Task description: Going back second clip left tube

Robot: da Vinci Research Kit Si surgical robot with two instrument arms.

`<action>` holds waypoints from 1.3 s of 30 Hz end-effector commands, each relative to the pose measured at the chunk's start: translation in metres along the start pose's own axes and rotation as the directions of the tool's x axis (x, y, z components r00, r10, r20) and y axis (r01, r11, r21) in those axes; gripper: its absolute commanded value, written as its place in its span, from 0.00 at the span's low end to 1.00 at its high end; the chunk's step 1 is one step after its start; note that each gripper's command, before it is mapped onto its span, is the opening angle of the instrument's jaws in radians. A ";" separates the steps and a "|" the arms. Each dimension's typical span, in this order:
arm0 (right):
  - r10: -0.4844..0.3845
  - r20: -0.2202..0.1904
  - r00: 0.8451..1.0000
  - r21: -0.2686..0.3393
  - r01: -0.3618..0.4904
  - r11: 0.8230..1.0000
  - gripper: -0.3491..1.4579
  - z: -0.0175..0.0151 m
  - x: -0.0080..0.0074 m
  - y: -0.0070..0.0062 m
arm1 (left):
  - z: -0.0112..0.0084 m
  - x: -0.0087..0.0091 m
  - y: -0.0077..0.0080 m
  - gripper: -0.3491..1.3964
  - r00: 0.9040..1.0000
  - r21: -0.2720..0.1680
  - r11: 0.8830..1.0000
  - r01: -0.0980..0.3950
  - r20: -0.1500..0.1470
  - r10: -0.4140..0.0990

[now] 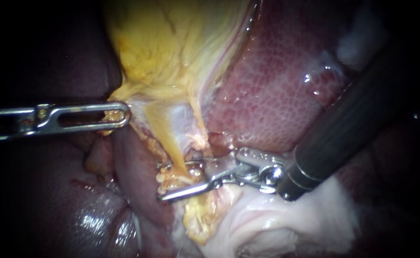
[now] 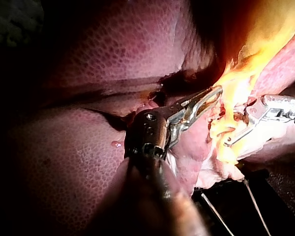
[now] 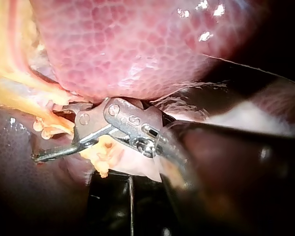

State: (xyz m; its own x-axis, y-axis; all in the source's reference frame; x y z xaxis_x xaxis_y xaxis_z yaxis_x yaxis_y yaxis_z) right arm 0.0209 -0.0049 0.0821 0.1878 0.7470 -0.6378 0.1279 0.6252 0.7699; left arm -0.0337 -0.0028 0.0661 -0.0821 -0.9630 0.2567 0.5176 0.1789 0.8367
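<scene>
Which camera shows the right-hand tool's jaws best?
The endoscope view: the right instrument shows whole, its jaws open astride the yellow tube. In the right wrist view, one jaw is partly hidden behind the yellow tube. In the left wrist view, the instrument sits far off, in glare.

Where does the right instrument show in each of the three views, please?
Endoscope: right instrument reaches from upper right to lower centre.
Left wrist: right instrument lies beyond the left instrument, across the yellow tissue.
Right wrist: right instrument ends beside the liver.
Landmark: yellow tissue at its tip in every view.
</scene>
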 end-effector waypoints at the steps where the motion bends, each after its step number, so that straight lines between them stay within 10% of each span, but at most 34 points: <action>1: 0.000 0.000 1.000 0.001 0.000 1.000 0.52 0.0000 0.0000 0.0000 | 0.0000 0.0000 0.0000 0.00 1.000 0.001 1.000 0.000 0.000 0.000; 20: -0.007 0.005 1.000 0.021 0.007 1.000 0.52 -0.0039 0.0002 -0.0010 | -0.0002 0.0000 0.0001 0.00 1.000 0.002 1.000 -0.001 -0.001 0.001; 39: -0.120 -0.003 0.993 -0.030 0.120 0.992 0.52 -0.0189 0.0104 -0.0074 | 0.0007 0.0009 0.0004 0.00 1.000 -0.001 1.000 -0.005 0.003 0.005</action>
State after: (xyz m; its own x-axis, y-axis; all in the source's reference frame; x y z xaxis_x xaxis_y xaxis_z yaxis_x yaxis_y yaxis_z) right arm 0.0030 0.0028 0.0689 0.1674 0.6637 -0.7290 0.1202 0.7202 0.6833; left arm -0.0343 -0.0035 0.0671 -0.0828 -0.9613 0.2627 0.5188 0.1835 0.8350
